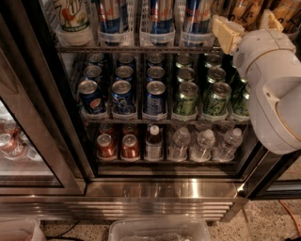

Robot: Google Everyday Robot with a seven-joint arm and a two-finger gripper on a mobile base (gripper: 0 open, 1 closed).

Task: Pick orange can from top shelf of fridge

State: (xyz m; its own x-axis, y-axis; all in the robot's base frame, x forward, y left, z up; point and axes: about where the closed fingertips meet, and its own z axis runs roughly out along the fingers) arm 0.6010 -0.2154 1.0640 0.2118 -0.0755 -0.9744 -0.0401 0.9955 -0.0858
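The fridge (70, 141) has a dark frame and a stainless-steel base. Its top shelf (141, 48) is a wire rack with clear trays that hold tall blue-silver cans (161, 16). At its right end stand orange-gold cans; only the lower part of the orange can (243, 10) shows, at the frame's top edge. My gripper (248, 26) is up at the right end of this shelf and is open. One cream finger (225, 30) is left of the orange can and the other (270, 21) is right of it. I cannot tell whether they touch the can.
My white arm (275, 89) covers the fridge's right side. The middle rack holds blue cans (122, 94) and green cans (186, 96). The bottom rack holds red-brown cans (117, 146) and water bottles (202, 143). A glass door (19, 141) is at the left, a clear bin (160, 230) on the floor.
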